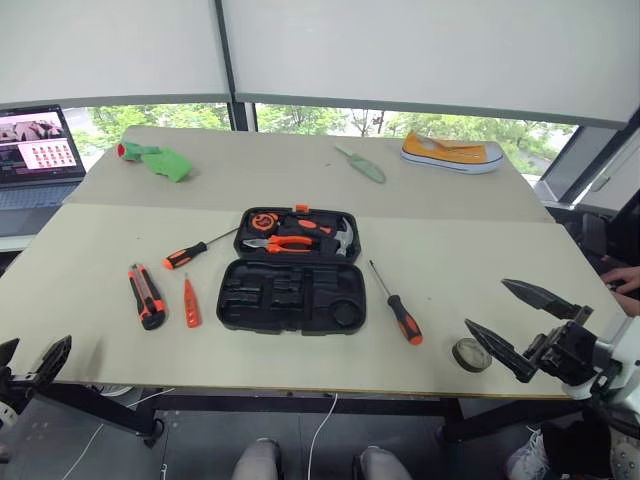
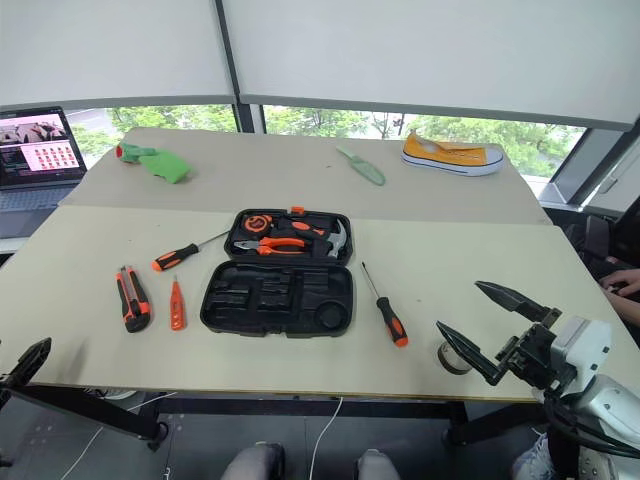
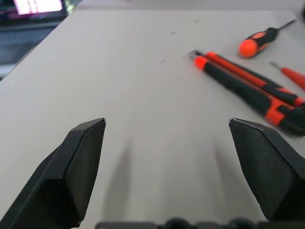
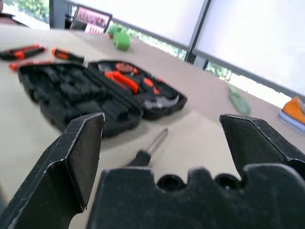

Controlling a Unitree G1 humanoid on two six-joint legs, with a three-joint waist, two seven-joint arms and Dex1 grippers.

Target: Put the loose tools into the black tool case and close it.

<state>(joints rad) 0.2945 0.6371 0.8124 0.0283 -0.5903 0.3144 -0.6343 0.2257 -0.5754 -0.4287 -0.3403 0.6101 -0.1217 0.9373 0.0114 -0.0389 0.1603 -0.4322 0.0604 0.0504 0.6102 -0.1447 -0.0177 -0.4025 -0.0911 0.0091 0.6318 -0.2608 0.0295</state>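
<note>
Both grippers, left (image 3: pixel 167 157) & right (image 1: pixel 525 325), gape empty; tape roll (image 1: pixel 471 355) prob light, stiff, low — pinch across rim

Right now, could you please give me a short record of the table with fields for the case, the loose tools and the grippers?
case: black tool case open, flat mid-table
left of case: screwdriver, utility knife, tester screwdriver
right of case: screwdriver, tape roll near table edge
left gripper: open, empty, above bare table
right gripper: open, empty, beside tape roll
</note>
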